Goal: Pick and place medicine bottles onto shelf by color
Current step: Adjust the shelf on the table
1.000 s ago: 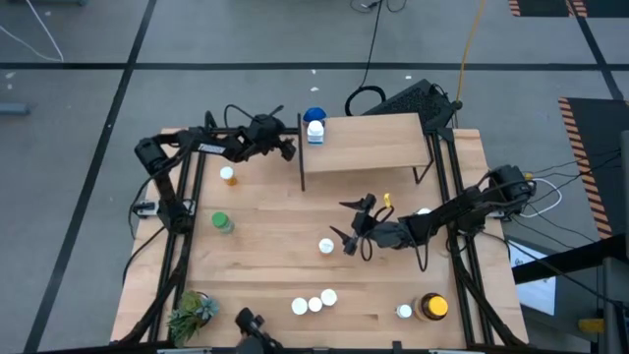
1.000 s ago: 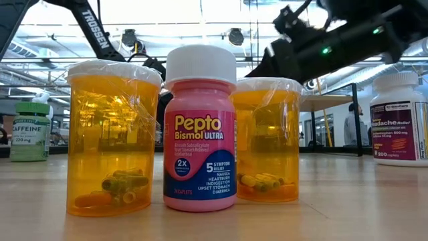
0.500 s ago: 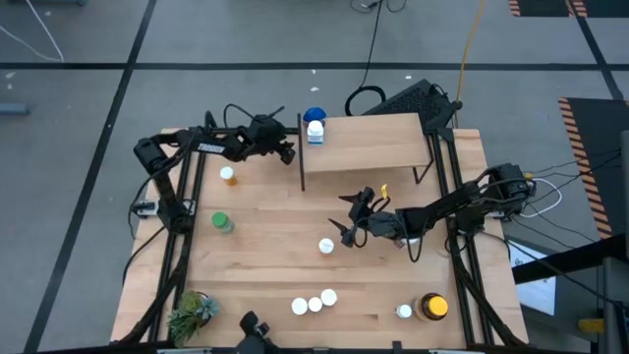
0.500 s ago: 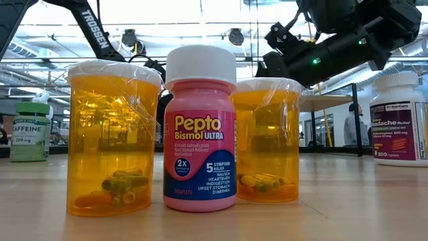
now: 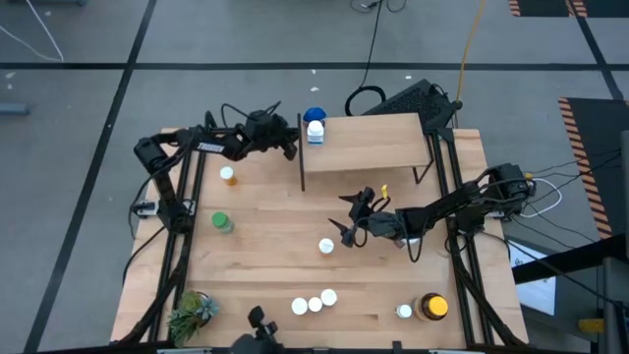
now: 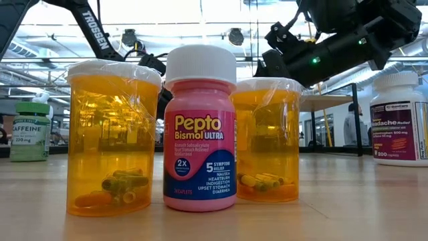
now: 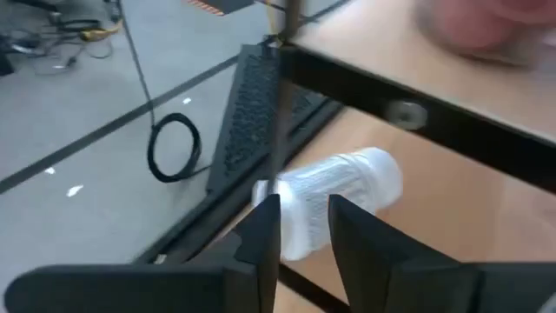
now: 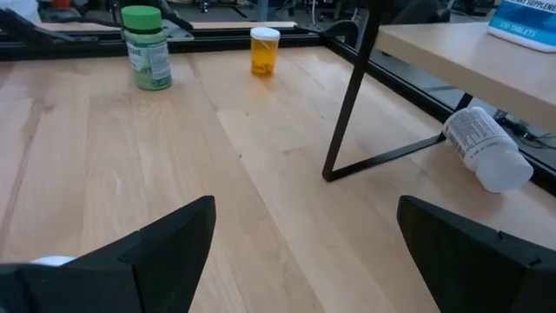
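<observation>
White bottle (image 7: pixel 334 196) lies under shelf (image 7: pixel 452 74), partly hidden by left pincer (image 7: pixel 302 228)

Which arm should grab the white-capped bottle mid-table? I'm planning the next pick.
Right. The right gripper hangs open beside that white-capped bottle; the left gripper is far off by the shelf.

Two dark, almost black robot arms built from slim jointed links. The left arm (image 5: pixel 211 146) carries white block lettering reading TROSSEN along one link and trails looping black cables near its wrist. The right arm (image 5: pixel 452 205) shows a small green indicator light and a bundle of black cable at its base. Each arm ends in two flat, matte black fingers (image 8: pixel 165 239).
</observation>
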